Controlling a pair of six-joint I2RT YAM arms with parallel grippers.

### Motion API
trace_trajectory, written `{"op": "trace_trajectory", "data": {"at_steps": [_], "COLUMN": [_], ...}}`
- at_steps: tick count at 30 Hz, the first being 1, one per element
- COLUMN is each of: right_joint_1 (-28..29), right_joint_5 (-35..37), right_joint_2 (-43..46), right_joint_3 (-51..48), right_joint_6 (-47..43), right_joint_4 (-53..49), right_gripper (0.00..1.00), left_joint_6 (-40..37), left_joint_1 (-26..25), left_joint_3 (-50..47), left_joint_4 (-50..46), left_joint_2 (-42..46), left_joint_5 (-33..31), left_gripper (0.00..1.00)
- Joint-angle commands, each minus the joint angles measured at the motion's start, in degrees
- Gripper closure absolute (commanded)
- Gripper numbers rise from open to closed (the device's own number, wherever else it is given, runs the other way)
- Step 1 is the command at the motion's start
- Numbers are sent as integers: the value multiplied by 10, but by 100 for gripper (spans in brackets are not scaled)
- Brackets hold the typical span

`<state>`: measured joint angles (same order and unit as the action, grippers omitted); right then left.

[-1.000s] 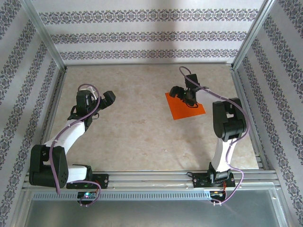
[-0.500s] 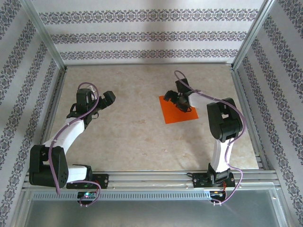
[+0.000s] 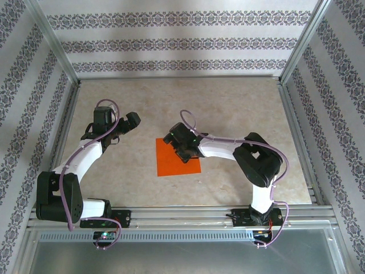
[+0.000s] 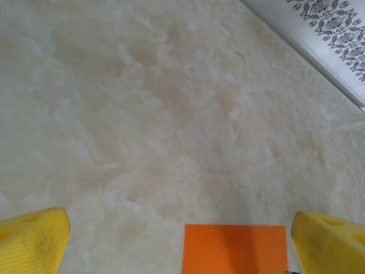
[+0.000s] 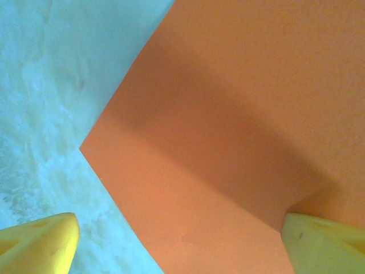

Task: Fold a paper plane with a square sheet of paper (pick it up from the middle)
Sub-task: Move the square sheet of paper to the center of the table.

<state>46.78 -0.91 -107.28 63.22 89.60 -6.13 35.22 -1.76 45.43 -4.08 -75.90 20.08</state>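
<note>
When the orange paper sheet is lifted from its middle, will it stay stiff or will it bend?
Probably floppy: the square sheet of paper looks very thin and lies quite flat on the table, so its edges would likely droop. It seems light, and the table looks smooth, so it may slide when pushed rather than crumple.

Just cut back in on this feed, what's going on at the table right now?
The right gripper is low over the far left corner of the orange paper, jaws wide open and nothing gripped. The sheet lies flat and unfolded on the table. Over the last second it has slid from the right side toward the middle along with that gripper. The left gripper hangs open over bare table left of the sheet, touching nothing.
</note>
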Motion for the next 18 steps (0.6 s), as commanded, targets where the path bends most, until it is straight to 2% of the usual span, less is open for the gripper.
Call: {"op": "trace_trajectory", "data": {"at_steps": [1,4,7,10,13,18], "right_joint_1": [-8,-16,-35,-70,-121,-195], "right_joint_5": [6,35,79,110,103,117], "right_joint_2": [0,50,109,154,195,259], "right_joint_3": [5,-2,-20,-44,-76,-125], "right_joint_6": [35,-11,-94,-196,-297,-429], "right_joint_4": [-26,-38,-75,-107,-109,-112], "right_gripper": [4,2,2,2,2,2], "left_joint_6": [-1,-1,-3,-3,17,94], "left_joint_1": [5,-6,-42,-98,-164,-274], "left_joint_3": [24,39,69,100,116,151], "left_joint_4": [-45,-82,-151,-213,-243,-294], "left_joint_2": [-5,-9,-20,-42,-61,-102], "left_joint_5": [17,4,-32,-74,-104,-166], "left_gripper": [0,0,0,0,0,0]}}
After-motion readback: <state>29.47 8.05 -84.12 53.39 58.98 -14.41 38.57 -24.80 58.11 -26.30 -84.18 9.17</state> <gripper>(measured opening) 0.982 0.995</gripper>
